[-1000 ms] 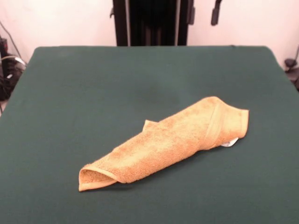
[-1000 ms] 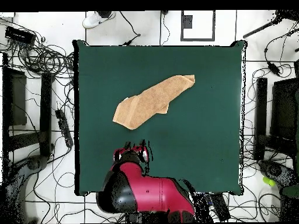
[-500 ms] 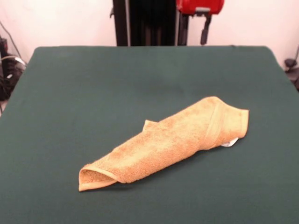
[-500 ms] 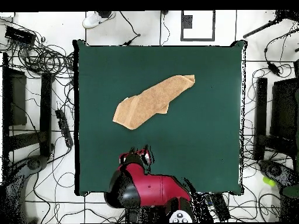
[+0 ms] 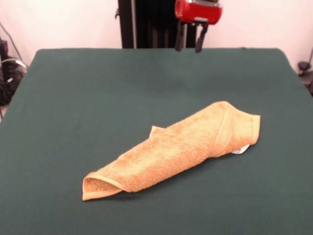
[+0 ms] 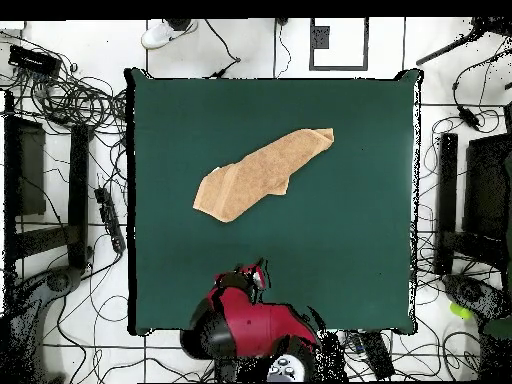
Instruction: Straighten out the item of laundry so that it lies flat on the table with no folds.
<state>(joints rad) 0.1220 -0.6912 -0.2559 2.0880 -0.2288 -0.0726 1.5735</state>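
Observation:
The orange-tan towel [image 5: 181,149] lies folded over itself into a long diagonal roll on the dark green table [image 5: 98,98]. One end forms an open loop at the lower left, and the other end shows a woven band and a small white tag [image 5: 240,150]. In the overhead view the towel [image 6: 262,173] lies left of the table's [image 6: 350,250] middle. My gripper [image 5: 190,43] hangs open and empty above the far table edge, well away from the towel. In the overhead view the gripper [image 6: 247,277] is at the red arm's tip.
Cables and dark equipment [image 6: 60,120] lie on the floor round the table. A person's shoe [image 6: 160,35] shows beyond the table's far edge in the overhead view. The black pedestal [image 5: 156,22] stands behind the table.
The arm has come into the front view from the top edge and moved left and lower. Both fingers now show. The towel has not moved.

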